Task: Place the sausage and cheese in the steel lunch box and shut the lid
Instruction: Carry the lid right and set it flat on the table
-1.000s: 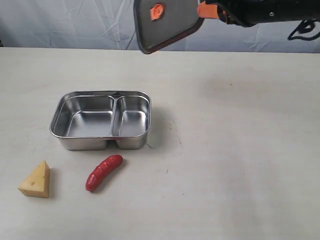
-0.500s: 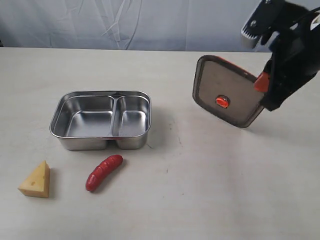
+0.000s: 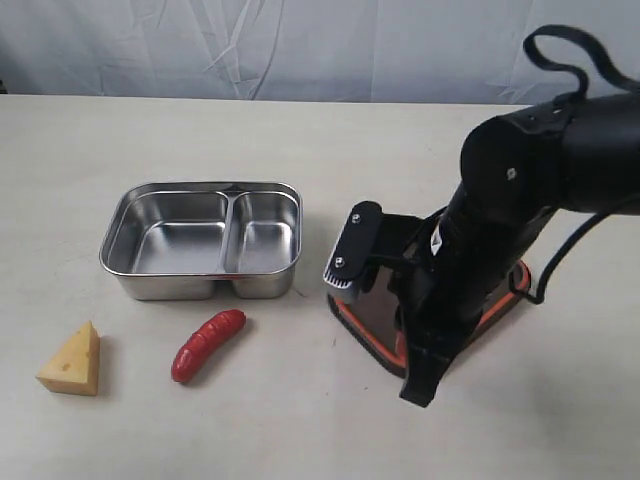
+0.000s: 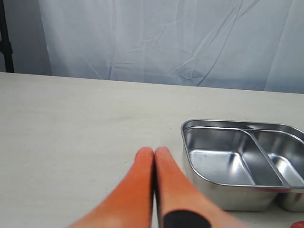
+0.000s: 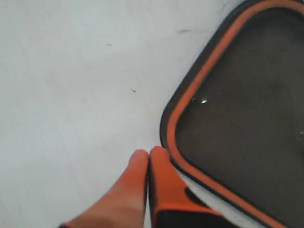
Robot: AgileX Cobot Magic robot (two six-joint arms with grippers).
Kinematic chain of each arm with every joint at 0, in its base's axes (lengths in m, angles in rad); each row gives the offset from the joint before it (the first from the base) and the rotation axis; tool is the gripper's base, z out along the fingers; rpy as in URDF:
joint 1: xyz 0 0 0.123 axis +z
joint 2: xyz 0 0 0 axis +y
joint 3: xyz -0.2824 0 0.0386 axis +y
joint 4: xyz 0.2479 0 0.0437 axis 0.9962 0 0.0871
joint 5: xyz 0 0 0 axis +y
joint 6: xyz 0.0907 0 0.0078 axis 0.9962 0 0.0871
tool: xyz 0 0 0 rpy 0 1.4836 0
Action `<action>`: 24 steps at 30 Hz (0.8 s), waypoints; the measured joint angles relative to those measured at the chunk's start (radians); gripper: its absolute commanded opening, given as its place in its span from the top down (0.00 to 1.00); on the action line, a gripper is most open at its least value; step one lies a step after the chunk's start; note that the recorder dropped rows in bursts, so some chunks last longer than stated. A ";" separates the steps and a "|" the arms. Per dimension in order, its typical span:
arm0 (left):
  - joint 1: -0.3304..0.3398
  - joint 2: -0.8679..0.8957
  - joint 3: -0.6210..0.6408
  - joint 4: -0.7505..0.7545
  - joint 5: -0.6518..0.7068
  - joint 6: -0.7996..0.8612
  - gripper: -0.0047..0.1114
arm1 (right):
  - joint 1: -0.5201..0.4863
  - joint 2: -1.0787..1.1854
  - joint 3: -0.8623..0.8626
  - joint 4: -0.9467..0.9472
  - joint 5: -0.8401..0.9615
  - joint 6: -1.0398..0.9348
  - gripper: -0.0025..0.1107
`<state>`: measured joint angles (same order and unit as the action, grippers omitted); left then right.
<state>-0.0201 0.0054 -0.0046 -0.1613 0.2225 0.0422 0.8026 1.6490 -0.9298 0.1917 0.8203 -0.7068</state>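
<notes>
The steel lunch box [image 3: 180, 246] stands open, both compartments bare. In front of it lie the red sausage [image 3: 208, 344] and, further left, the cheese [image 3: 72, 362]. The dark lid [image 3: 372, 322] lies on the table right of the box, orange seal upward, largely covered by my right arm [image 3: 500, 220]. My right gripper [image 5: 148, 154] is shut with nothing between its fingers, its tips a little above the table just outside the lid's [image 5: 242, 118] rim. My left gripper [image 4: 154, 152] is shut and empty, well above the table; it does not show in the exterior view.
A wrinkled pale cloth [image 3: 200, 45] hangs behind the table's far edge. The right arm's black cable [image 3: 560, 50] loops above it.
The right arm brought the lid from high at the back down to the table right of the box. The lid now lies flat and the gripper no longer holds it.
</notes>
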 measured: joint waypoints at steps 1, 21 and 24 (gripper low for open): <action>0.000 0.000 0.000 0.000 0.000 0.000 0.96 | 0.001 0.013 0.000 0.005 -0.002 0.002 0.81; 0.000 0.000 0.000 0.000 0.000 0.000 0.96 | 0.004 -0.308 -0.051 0.116 -0.144 0.272 0.98; 0.000 0.000 0.002 0.010 -0.040 0.000 0.96 | 0.004 -0.366 -0.029 0.121 -0.164 0.343 0.98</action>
<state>-0.0201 0.0054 -0.0028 -0.1510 0.1823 0.0422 0.8063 1.2830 -0.9585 0.3126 0.6567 -0.3640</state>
